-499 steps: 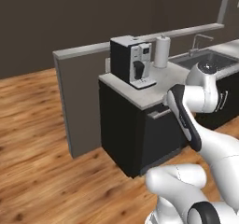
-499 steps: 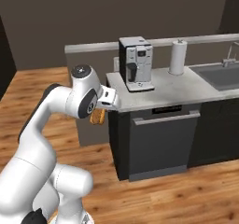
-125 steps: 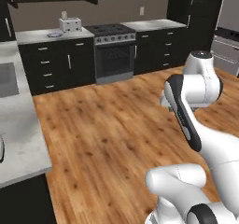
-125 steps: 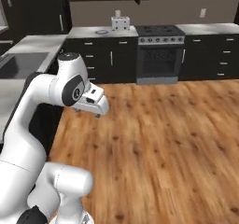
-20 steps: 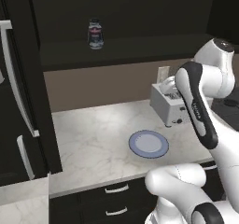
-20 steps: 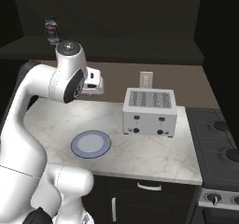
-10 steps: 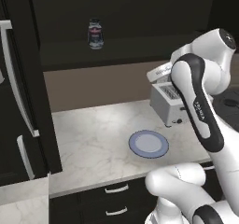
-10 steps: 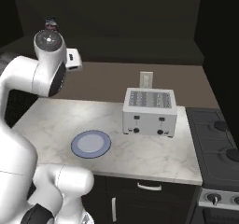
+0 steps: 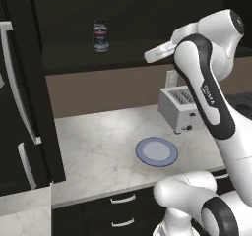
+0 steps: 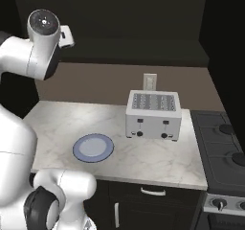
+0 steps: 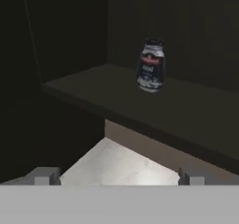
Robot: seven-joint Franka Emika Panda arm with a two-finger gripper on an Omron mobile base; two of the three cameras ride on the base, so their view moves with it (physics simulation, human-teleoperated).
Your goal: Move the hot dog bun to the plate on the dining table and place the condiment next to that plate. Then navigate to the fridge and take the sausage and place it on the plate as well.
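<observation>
Black fills most of what we face: the tall fridge [image 9: 22,97] with its long white handles stands well off to the left of our jaws, and dark cabinetry closes in above. Below the jaws runs the marble counter [image 9: 103,146], with a white toaster [image 10: 153,115] to their right and a plain blue-grey plate [image 10: 93,147] lying flat almost underneath; that plate is not the one the task wants. Ahead of the jaws and a little above them, a dark shelf [image 11: 154,104] runs across, and on it stands the condiment [image 11: 151,65], upright and alone, well apart from us still.

Our gripper [image 11: 116,176] is raised toward that shelf with the jaws spread as wide as they go and nothing between them.

We judge the jar to be stiff, light to moderate in weight, and breakable if it tips off the shelf. Its glass wall will likely be slippery, so we would take it across the body at the labelled middle, below the dark lid, with the fingers level and square to its sides. The jar looks narrow enough to fit between the spread jaws. We must come in straight, since a nudge could knock it over before we close.
</observation>
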